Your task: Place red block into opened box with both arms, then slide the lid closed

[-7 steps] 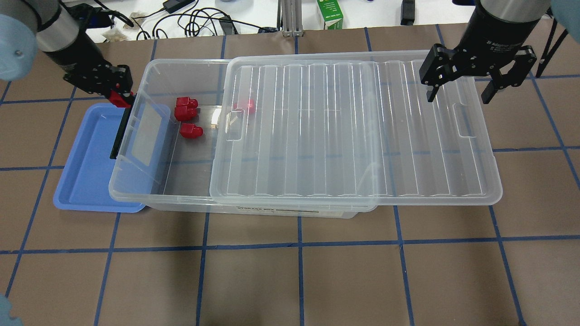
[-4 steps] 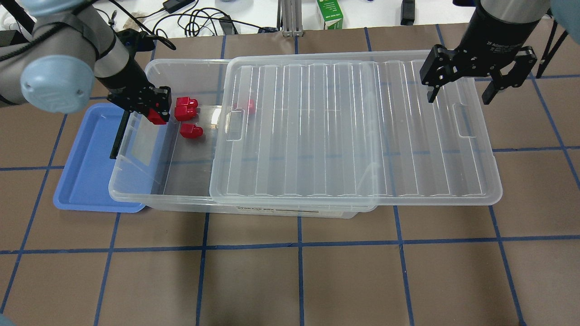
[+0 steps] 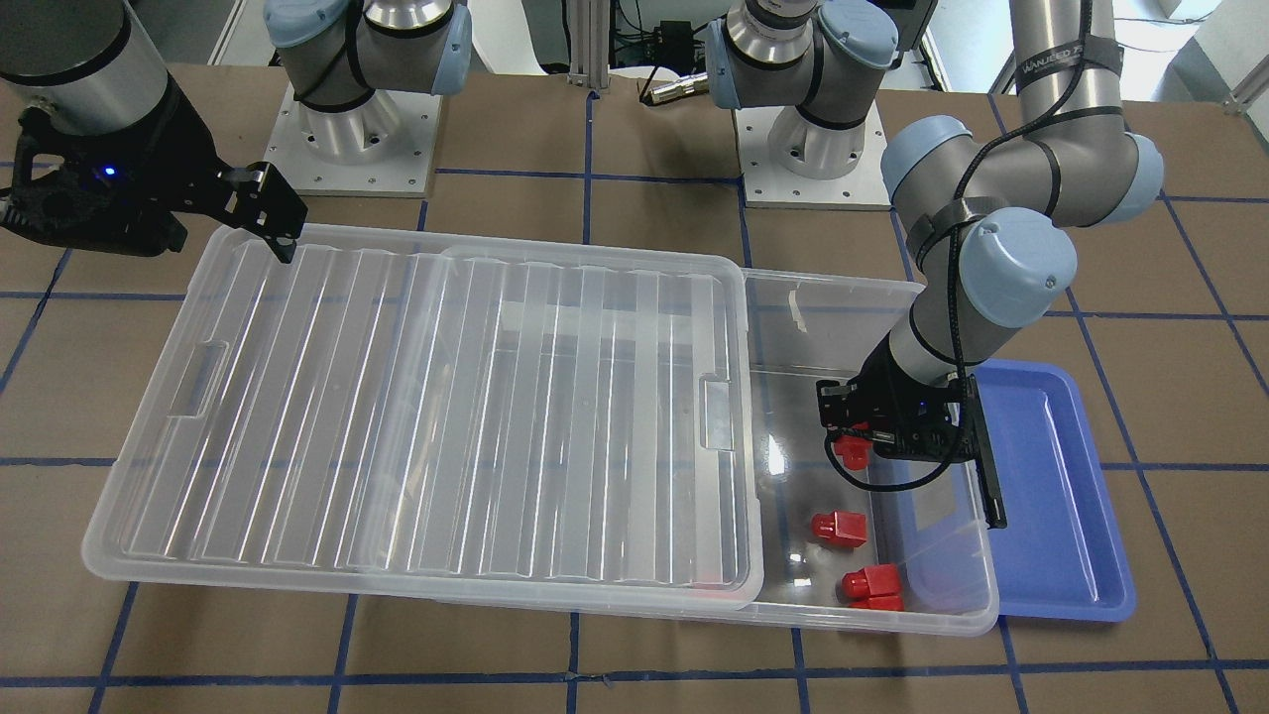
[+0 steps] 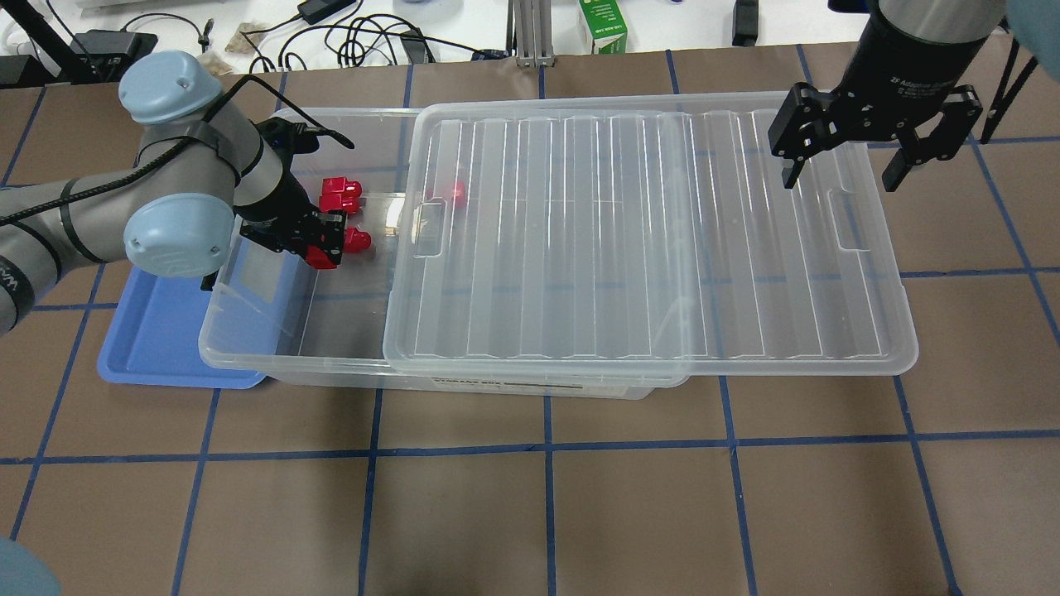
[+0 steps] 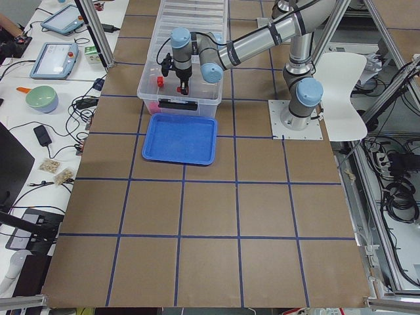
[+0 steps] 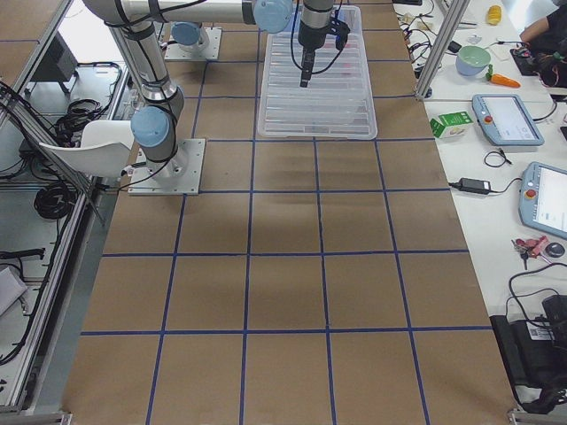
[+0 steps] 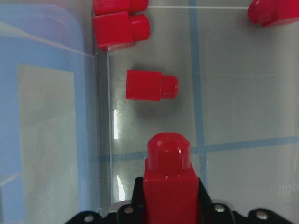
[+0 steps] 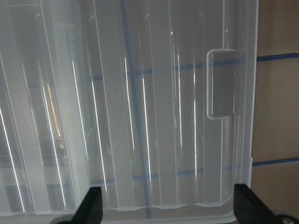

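My left gripper (image 4: 323,248) is shut on a red block (image 4: 321,256), stub pointing outward, and hangs low over the uncovered left end of the clear box (image 4: 248,358). In the left wrist view the held red block (image 7: 168,179) sits just short of a loose one (image 7: 150,86) on the box floor. Several more red blocks (image 4: 340,194) lie inside, one under the lid's edge. The ribbed clear lid (image 4: 646,240) covers the box's right part and overhangs its right end. My right gripper (image 4: 840,170) is open above the lid's far right corner, fingers apart over the rim (image 8: 243,140).
A blue tray (image 4: 157,331) lies against the box's left end, partly under it, beside the black bar (image 4: 217,248). Cables and a green carton (image 4: 603,25) sit beyond the table's far edge. Brown table with blue tape lines runs along the front.
My left arm swung from the blue tray's far corner into the box's open end, carrying the red block toward the front. The right arm and lid stayed put.
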